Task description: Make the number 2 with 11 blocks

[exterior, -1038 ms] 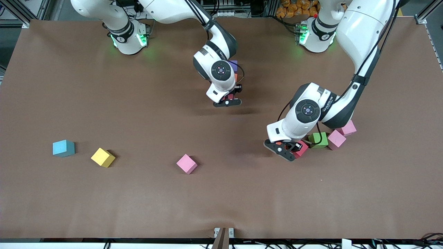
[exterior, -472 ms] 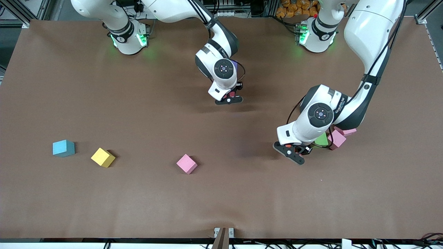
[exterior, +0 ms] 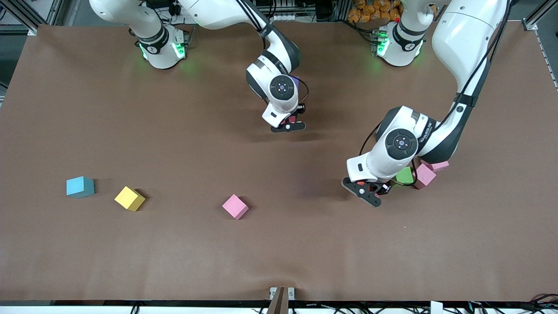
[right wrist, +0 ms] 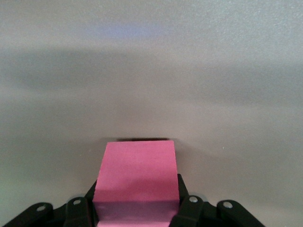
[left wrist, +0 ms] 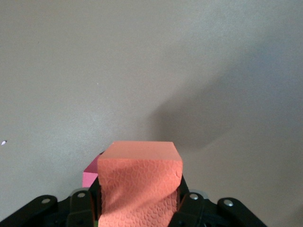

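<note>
The left pincer point(left wrist: 139, 215), toward the left arm's end of the desk point(exterior: 279, 253), clamps a red-orange matte foam cube point(left wrist: 140, 182). The right pincer point(right wrist: 137, 213), mid-desk near the robots' edge, is closed around a reddish-pink foam cube point(right wrist: 136, 177).

**Left gripper held a red block above the table**

The left gripper point(left wrist: 140, 208) sat at the lower edge of the view, its black fingers point(left wrist: 90, 205) closed on either side of a red block point(left wrist: 140, 182). The block's flat top face was smooth, and the face turned to the camera bore a pebbled, foam-like texture. A sliver of a pink block point(left wrist: 90, 176) peeked out beside the red block, mostly hidden by it. The rest of the view was bare table point(left wrist: 142, 61), with a soft dark shadow falling across it.
</note>
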`<state>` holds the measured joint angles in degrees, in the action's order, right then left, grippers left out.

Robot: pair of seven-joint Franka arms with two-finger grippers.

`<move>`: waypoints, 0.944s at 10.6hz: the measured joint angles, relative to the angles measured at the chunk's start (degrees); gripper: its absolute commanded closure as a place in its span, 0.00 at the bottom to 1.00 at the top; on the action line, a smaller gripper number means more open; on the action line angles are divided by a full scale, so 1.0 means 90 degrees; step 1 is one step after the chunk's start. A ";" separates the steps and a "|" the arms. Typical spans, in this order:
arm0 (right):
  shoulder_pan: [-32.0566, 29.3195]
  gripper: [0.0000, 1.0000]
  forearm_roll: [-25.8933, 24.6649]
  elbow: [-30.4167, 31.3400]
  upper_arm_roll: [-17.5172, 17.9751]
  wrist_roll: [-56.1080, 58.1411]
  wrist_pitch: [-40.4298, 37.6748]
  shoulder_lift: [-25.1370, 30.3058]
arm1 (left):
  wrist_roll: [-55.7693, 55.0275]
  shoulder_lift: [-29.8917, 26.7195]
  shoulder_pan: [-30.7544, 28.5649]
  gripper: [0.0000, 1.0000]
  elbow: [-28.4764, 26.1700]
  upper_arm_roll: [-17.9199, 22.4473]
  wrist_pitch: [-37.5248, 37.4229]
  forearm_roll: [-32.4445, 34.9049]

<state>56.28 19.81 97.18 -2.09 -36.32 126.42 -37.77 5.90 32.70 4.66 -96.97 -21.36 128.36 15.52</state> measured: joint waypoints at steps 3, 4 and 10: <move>0.0016 0.35 0.0000 0.0000 0.0000 0.0000 0.0000 -0.0006 | 0.0005 0.0001 0.0042 0.41 0.0000 -0.0005 -0.0015 0.0000; 0.0025 0.35 0.0000 0.0000 0.0000 0.0000 0.0000 -0.0006 | 0.0015 0.0002 0.0042 0.42 0.0000 -0.0005 -0.0019 0.0000; 0.0067 0.14 0.0000 0.0000 0.0000 0.0000 0.0000 -0.0019 | 0.0041 0.0019 0.0046 0.42 0.0000 -0.0005 -0.0025 0.0000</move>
<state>56.89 19.81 97.18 -2.09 -36.33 126.42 -37.94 6.27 32.88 5.08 -96.97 -21.41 128.14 15.52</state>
